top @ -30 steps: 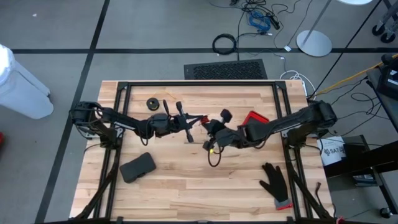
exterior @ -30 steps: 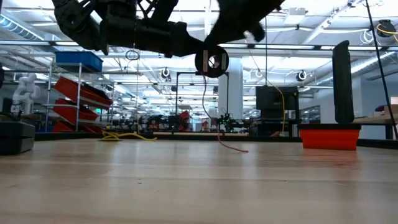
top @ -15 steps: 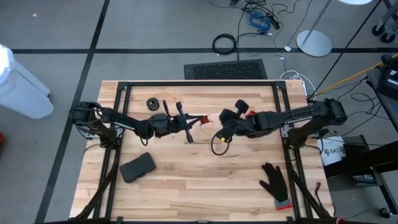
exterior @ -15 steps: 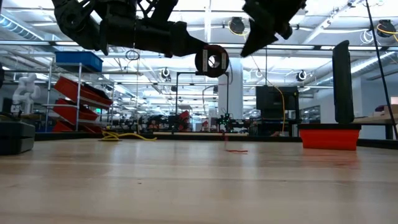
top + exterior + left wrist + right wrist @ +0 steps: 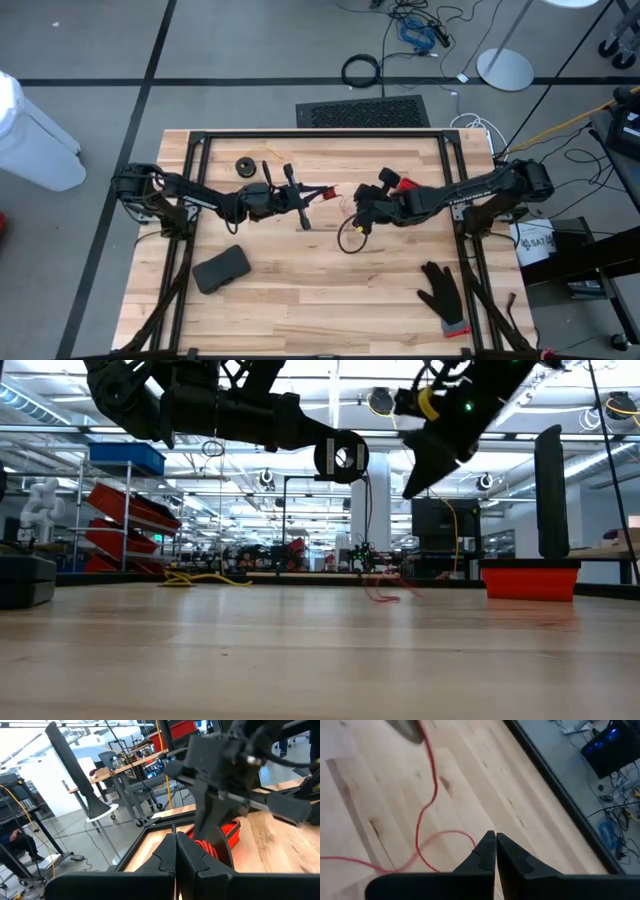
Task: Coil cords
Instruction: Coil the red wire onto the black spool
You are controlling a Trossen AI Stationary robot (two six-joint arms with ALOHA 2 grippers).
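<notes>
My left gripper (image 5: 303,197) is held above the table's middle, shut on a small black round spool (image 5: 340,458) wound with red cord (image 5: 206,847). The red cord hangs down from the spool, and its slack lies in loops on the table (image 5: 386,589). My right gripper (image 5: 357,208) is just right of the spool, clear of the table, and shut on nothing. A second black spool (image 5: 245,166) lies flat on the table at the far left. The yellow-tan cord lies on the table near it. My left gripper holds the spool (image 5: 340,458) at its fingertips, coming level from the table's left. The spool is lifted clear, with its round face toward the near edge. The fingers hide the place of contact. My right gripper holds nothing between its two fingertips, slanting downward from the table's right. The cord lies slack in a curve over the table (image 5: 420,851).
A red tray (image 5: 407,187) stands behind my right arm. A black glove (image 5: 441,293) lies at the near right, and a black pouch (image 5: 221,268) lies at the near left. Black frame rails (image 5: 320,134) run along the table's edges.
My right gripper has sunk from beside the spool and swung toward the table's far and right edges, then come back a little toward the near edge. The red cord's slack on the table has shifted into new loops. The spool has kept still.
</notes>
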